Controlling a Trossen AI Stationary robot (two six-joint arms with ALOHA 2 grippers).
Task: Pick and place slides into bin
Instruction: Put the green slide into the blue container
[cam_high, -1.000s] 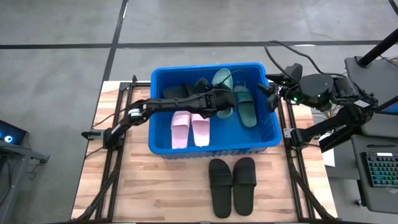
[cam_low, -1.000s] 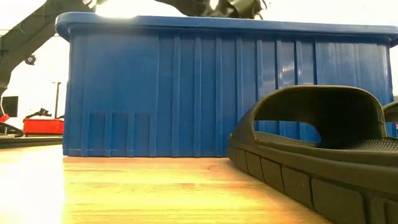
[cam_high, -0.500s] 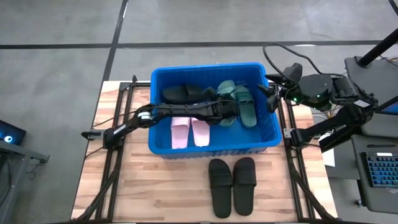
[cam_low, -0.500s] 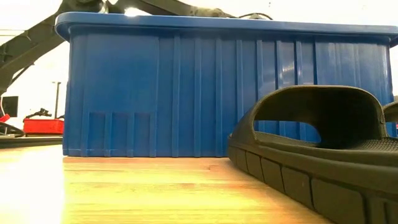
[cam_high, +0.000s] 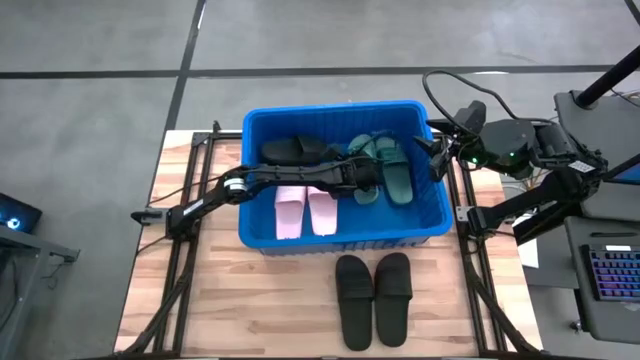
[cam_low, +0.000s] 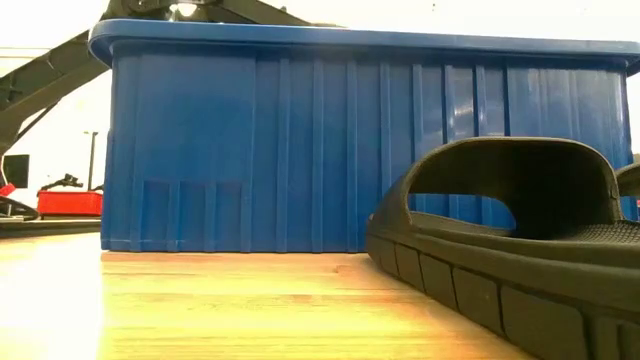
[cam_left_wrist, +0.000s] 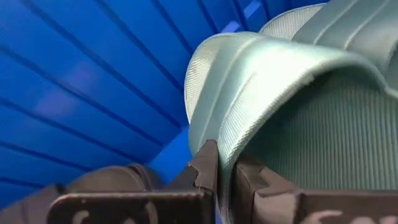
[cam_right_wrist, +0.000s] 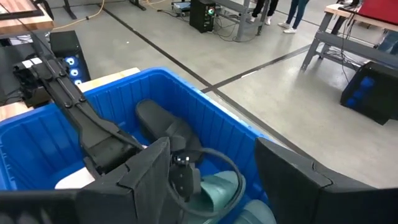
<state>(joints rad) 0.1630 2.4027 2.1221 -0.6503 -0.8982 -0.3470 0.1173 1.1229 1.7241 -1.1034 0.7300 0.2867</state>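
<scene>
Wooden tabletop (cam_high: 260, 290) holds the bin (cam_high: 340, 235); inside, the left gripper (cam_high: 368, 178) pinches a green slide's (cam_left_wrist: 298, 93) soft, bendy edge.

You're looking at a light wooden counter (cam_high: 270, 300) on a black metal frame, set on a grey concrete floor (cam_high: 100, 70) crossed by dark seams. To the right of the counter a keyboard (cam_high: 612, 272) with lit keys lies on a dark stand. Across the room, you can see people's legs (cam_right_wrist: 297, 14) beside a grey workbench (cam_right_wrist: 348, 31), and a black computer tower (cam_right_wrist: 202, 14) on the floor.
</scene>
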